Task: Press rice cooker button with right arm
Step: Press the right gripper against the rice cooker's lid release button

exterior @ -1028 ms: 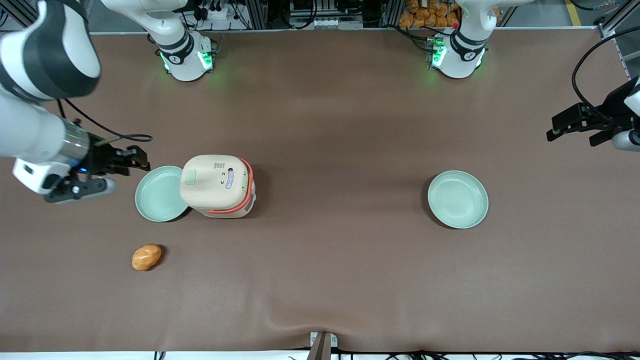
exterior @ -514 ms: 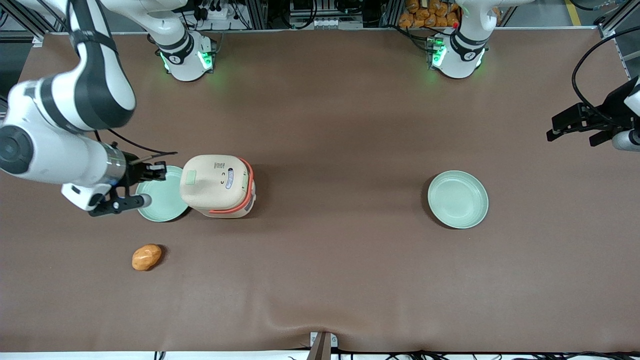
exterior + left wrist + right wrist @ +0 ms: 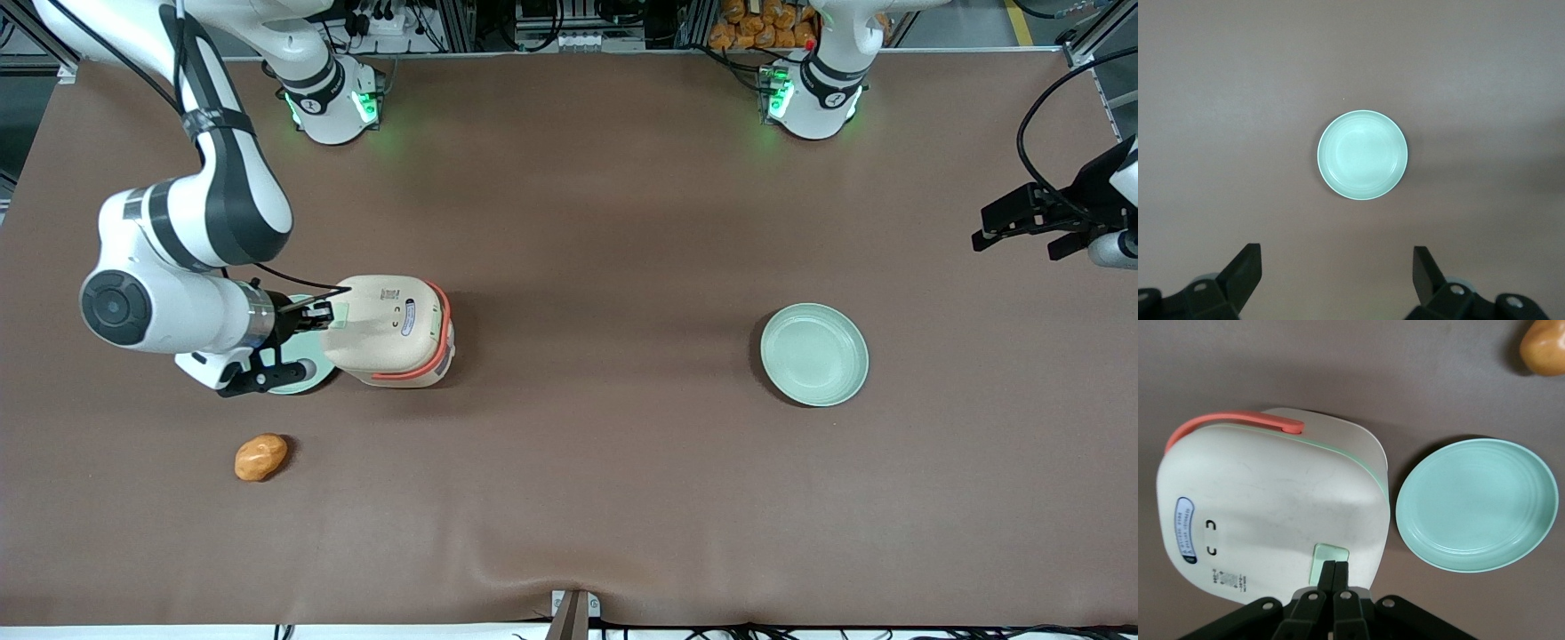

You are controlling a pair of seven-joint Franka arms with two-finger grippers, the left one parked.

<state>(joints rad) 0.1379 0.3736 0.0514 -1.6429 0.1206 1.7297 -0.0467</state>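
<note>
The cream rice cooker (image 3: 391, 331) with its coral-orange handle band stands on the brown table, lid closed; it also shows in the right wrist view (image 3: 1271, 507). Its small pale-green button (image 3: 1331, 555) sits on the lid near the edge that faces the working arm. In the front view the button (image 3: 340, 314) is partly covered by the fingers. My right arm's gripper (image 3: 322, 312) is shut, with nothing held, and its fingertips (image 3: 1335, 565) are over the button. I cannot tell whether they touch it.
A pale-green plate (image 3: 298, 378) lies beside the cooker, mostly under the gripper, and shows whole in the right wrist view (image 3: 1475, 505). An orange bread roll (image 3: 260, 457) lies nearer the front camera. A second pale-green plate (image 3: 813, 354) lies toward the parked arm's end.
My right arm has swept across the near plate toward the cooker. The gripper went from beside the plate to over the button on the lid. The cooker has not moved.
</note>
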